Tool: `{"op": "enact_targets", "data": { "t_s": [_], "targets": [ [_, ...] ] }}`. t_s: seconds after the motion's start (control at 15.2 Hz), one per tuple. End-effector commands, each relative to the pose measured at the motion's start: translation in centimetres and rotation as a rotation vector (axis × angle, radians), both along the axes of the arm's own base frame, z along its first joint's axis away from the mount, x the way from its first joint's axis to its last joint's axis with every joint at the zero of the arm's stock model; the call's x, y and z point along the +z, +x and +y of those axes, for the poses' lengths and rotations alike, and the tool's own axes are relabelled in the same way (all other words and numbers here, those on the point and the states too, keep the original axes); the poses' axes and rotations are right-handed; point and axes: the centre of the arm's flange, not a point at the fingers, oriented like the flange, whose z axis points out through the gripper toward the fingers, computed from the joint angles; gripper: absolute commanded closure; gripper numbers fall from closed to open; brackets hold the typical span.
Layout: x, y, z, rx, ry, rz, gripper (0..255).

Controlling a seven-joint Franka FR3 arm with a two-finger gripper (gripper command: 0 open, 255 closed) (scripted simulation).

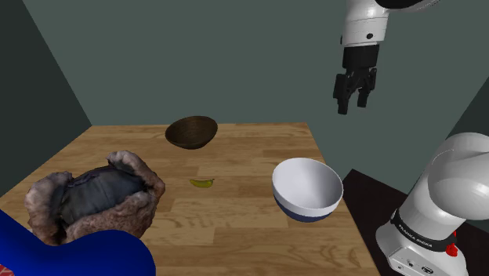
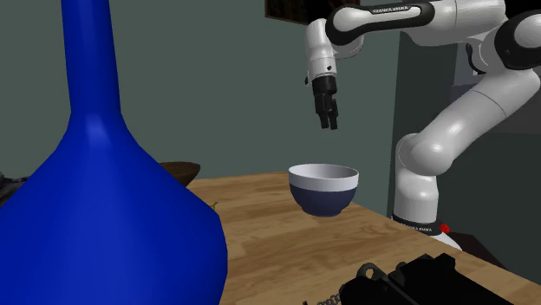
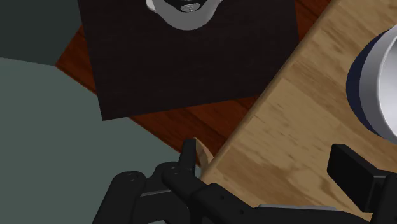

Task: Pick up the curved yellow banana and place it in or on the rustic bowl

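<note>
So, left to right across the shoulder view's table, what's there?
Lumpy brown nest holding grey cloth → small curved yellow banana → white bowl with dark blue outside. Skipped: dark brown bowl, straight behind the banana.

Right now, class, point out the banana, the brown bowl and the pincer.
banana (image 1: 203, 183), shoulder view, its middle.
brown bowl (image 1: 191, 133), shoulder view, its wall.
pincer (image 1: 353, 107), shoulder view, between its fingertips.

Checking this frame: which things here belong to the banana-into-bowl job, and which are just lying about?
Job in hand:
- yellow banana
- dark brown bowl
- gripper, open and raised

Lying about:
- white-and-blue bowl
- blue vase
- lumpy brown basket
- black object, too close to identify
</note>
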Motion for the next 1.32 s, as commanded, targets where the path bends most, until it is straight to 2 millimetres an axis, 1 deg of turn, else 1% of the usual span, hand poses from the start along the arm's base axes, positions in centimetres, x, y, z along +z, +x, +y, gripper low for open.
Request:
{"op": "enact_targets", "data": {
  "t_s": [0.0,0.59,1.25],
  "targets": [
    [0.0,0.0,0.0,0.000,0.000,0.000,0],
    [-3.3,3.5,10.7,-0.105,-0.026,-0.039,0],
    [-7.1,8.9,21.9,-0.221,-0.054,-0.082,0]
  ]
}}
